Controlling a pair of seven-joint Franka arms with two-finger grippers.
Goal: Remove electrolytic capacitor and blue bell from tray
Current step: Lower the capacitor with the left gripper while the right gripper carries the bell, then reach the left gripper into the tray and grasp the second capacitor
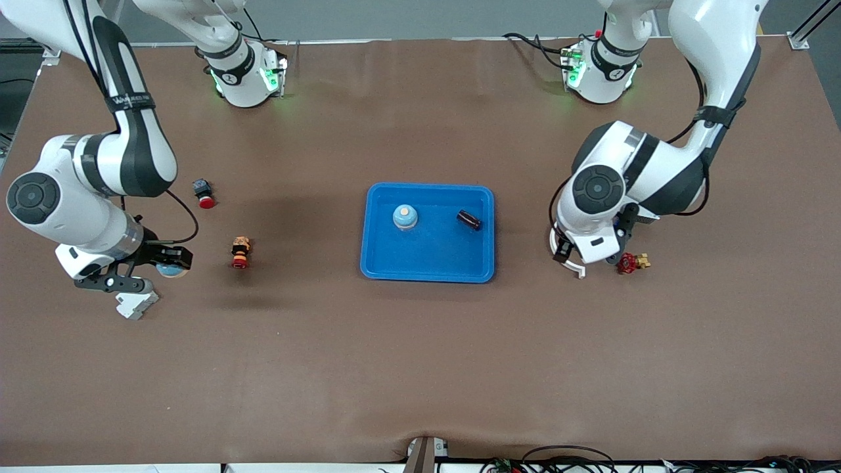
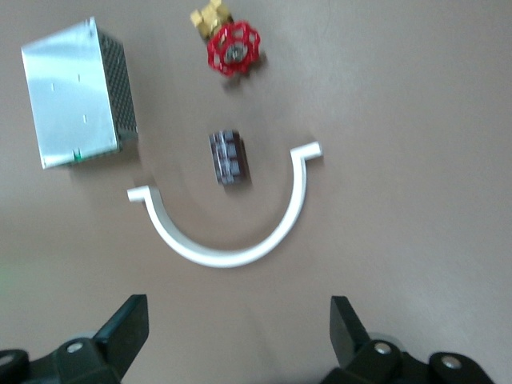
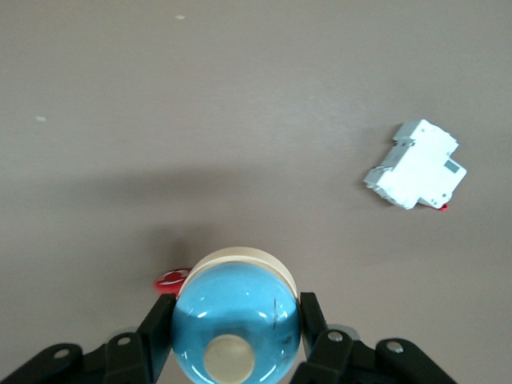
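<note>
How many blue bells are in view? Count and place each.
2. The first bell sits in the tray; the second bell is in the jaws of the right gripper, over the table toward the right arm's end. None looks hidden.

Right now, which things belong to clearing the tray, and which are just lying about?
Job: tray, capacitor and pale blue bell in it; blue bell gripped by right gripper.
Lying about: valve, metal box, white bracket under open left gripper, breaker, two buttons.
</note>
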